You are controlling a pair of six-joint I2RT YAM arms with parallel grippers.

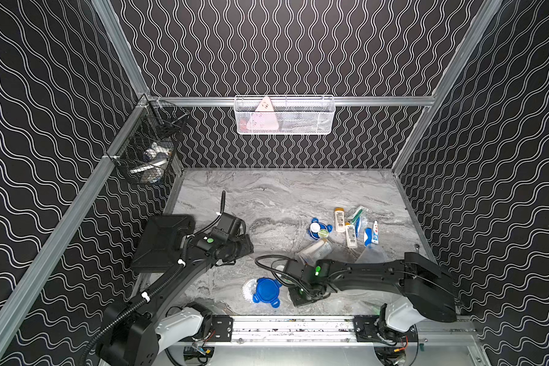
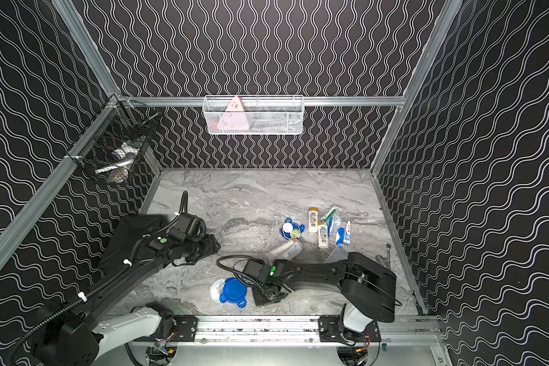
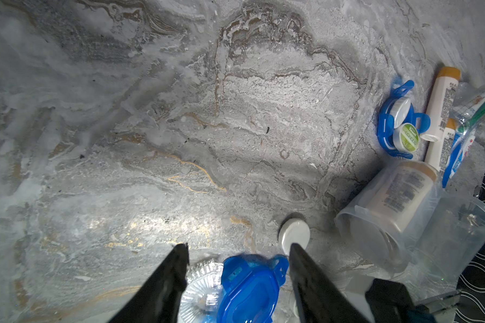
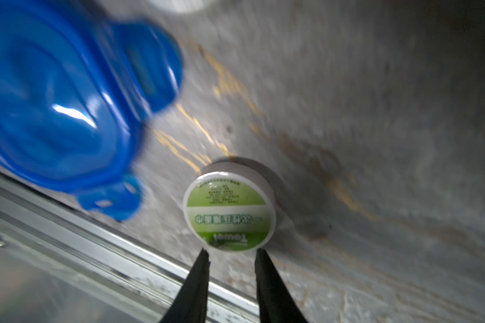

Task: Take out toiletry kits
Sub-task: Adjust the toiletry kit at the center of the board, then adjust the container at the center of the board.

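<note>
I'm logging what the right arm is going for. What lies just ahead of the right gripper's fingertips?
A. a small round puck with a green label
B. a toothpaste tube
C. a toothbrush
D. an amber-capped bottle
A: the right wrist view shows the green-labelled round puck lying on the marble table, just beyond the right gripper, whose jaws stand apart.

Robot lab test cell, mocked up as a bathroom, not a real home. Evidence: bare alu extrusion frame (image 1: 187, 100) w/ black wavy-print wall panels (image 1: 298, 47) on 3 sides. Marble-look tabletop (image 1: 282, 196) as counter. White wire basket (image 1: 314, 125) + black wire basket (image 1: 133, 149) hung on frame. Left arm (image 1: 168, 279) + right arm (image 1: 371, 274) mounted on metal rail (image 1: 292, 326) at front edge.
</note>
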